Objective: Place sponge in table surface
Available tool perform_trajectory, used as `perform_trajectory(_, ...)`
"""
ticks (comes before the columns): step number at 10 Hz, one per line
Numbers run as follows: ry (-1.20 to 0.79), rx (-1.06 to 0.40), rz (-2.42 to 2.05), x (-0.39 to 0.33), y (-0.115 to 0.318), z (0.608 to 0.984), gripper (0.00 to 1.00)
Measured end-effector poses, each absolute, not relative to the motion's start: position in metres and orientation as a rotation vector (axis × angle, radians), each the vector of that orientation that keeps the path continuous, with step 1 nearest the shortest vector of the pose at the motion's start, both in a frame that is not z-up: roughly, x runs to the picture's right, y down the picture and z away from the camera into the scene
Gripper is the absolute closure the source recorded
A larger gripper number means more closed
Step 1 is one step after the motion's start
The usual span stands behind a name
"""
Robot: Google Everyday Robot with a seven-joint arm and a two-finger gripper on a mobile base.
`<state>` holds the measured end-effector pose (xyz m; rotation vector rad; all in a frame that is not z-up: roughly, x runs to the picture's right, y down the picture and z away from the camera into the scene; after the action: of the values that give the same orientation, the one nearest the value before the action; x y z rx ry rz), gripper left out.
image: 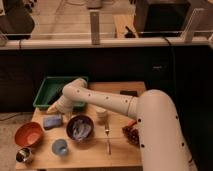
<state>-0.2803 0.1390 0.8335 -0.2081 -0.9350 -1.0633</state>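
A blue sponge (52,121) lies flat on the wooden table (87,152), at its left side, just in front of the green tray (50,90). My white arm reaches from the lower right across the table to the left. My gripper (55,107) is at the arm's end, at the tray's front edge and directly behind the sponge. Whether it touches the sponge cannot be told.
An orange bowl (28,134) and a small metal cup (23,155) sit at the front left. A blue cup (60,147), a dark bowl (80,127) with crumpled contents, a fork (107,137), a white cup (101,114) and a brown brush (131,133) lie nearby.
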Motion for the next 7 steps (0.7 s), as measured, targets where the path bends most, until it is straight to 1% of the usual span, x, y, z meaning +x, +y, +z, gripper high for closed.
perform_trajectory(7,-0.931,-0.196,-1.053,-0.28,0.1372,0.832,0.2)
